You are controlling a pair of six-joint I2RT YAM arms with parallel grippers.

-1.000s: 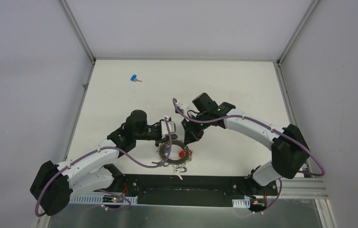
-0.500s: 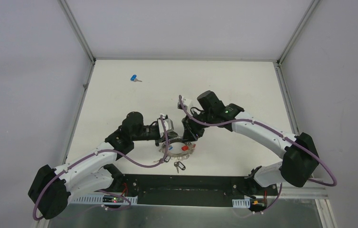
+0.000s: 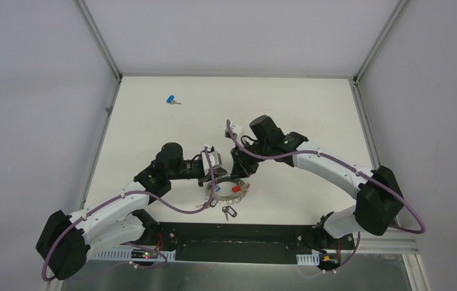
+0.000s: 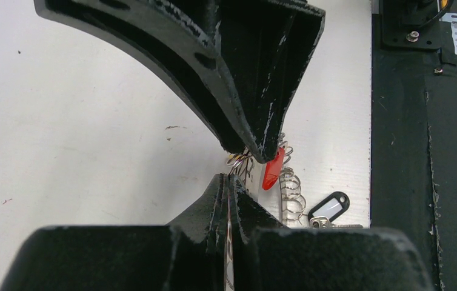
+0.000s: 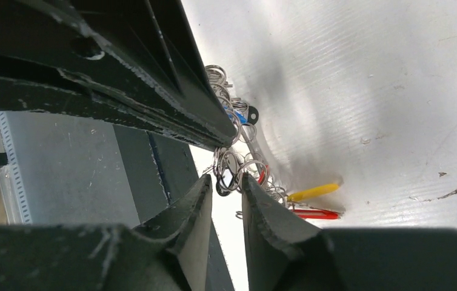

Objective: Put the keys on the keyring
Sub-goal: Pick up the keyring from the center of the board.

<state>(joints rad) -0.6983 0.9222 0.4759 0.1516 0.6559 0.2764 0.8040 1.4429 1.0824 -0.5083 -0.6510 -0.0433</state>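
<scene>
The keyring [image 3: 228, 196], a grey ring fringed with small silver keys and red and blue heads, is held up just ahead of the arm bases. My left gripper [image 3: 213, 180] is shut on its far edge; in the left wrist view the thin ring [image 4: 229, 213] runs between the closed left gripper [image 4: 230, 177]. My right gripper [image 3: 242, 174] stands at the ring's far right edge with its jaws a little apart. In the right wrist view small split rings [image 5: 229, 165] sit at the tips of the right gripper [image 5: 225, 179]. A yellow key [image 5: 314, 192] and a red one [image 5: 314, 213] lie beside them. A blue key [image 3: 170, 100] lies far off at back left.
A black key tag [image 3: 230, 211] with a white insert [image 4: 330, 207] lies between the ring and the dark base plate [image 3: 244, 236]. Metal frame rails [image 3: 102, 130] border the white table on both sides.
The ring, held up facing the camera a second ago, is still held up but now tilted. My right gripper has come apart and shifted slightly. The black tag now rests on the table.
</scene>
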